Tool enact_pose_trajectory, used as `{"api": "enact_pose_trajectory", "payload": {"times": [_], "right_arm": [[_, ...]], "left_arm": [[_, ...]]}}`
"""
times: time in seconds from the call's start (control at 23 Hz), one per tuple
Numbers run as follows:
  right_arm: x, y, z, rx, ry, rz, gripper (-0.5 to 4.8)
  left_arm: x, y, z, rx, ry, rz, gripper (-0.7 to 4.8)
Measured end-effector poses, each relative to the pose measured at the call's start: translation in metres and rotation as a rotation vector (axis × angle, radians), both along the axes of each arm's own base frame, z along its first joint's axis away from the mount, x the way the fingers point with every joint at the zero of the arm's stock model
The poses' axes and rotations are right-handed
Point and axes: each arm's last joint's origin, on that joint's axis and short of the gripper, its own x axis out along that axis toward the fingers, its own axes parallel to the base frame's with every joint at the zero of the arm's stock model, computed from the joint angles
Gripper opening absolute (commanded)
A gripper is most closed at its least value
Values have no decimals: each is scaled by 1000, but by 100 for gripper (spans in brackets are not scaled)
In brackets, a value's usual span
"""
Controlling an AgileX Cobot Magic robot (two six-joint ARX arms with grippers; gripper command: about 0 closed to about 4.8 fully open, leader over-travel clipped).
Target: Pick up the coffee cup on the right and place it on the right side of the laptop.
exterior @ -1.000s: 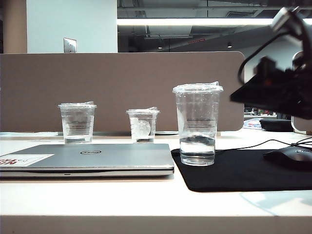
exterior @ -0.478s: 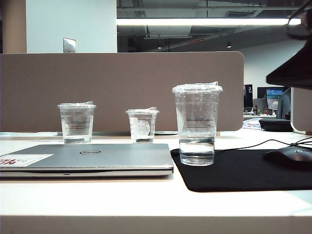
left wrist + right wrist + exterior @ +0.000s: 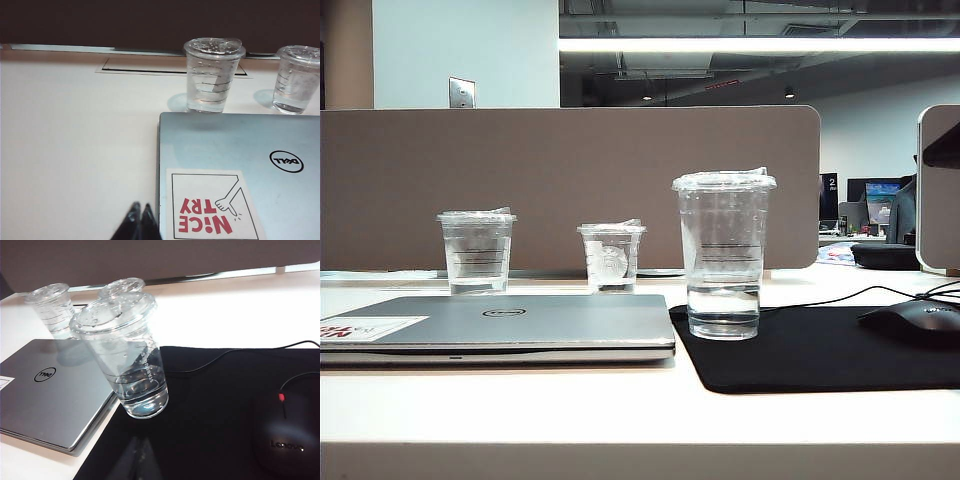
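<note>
Coffee cup (image 3: pixel 724 255) stands upright on the black mouse pad (image 3: pixel 820 350), at its left edge, just beside the right edge of the closed Dell laptop (image 3: pixel 520 325). A little clear liquid sits in its bottom and its flat lid is on. I read that as the goal spot already reached: the cup is on the laptop's right side, free-standing, with nothing touching it.

What has just changed is my right arm. A second ago its dark bulk filled the exterior view at two o'clock above the cup; half a second ago only a corner of it remained; now just a small dark tip shows at the right edge of that view. In the right wrist view the right gripper (image 3: pixel 136 460) shows only as a blurred dark tip, well back from the cup, at about six o'clock of it; its fingers are pressed together and carry nothing. So I judge the release done and the retreat nearly finished.

My left gripper (image 3: pixel 140 220) sits low over the bare table just off the laptop's left edge, its two tips touching, with nothing in hold.

Behind the laptop, at about eleven and twelve o'clock from the cup, stand the shorter lined cup (image 3: pixel 477 252) and the small logo cup (image 3: pixel 612 257). A Lenovo mouse (image 3: pixel 287 437) lies on the pad at three o'clock.
</note>
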Motion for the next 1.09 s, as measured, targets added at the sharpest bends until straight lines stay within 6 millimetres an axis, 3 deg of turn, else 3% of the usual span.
{"api": "enact_pose_trajectory", "payload": {"times": [0.7, 0.91, 1.09], "right_arm": [[0, 0, 0, -1, 2, -3, -6], [-6, -15, 0, -14, -75, -87, -5], [-9, -28, -17, -9, -117, -182, -5]], "left_arm": [[0, 0, 0, 0, 0, 0, -5], [0, 0, 0, 0, 1, 0, -5], [0, 0, 0, 0, 0, 1, -5]]}}
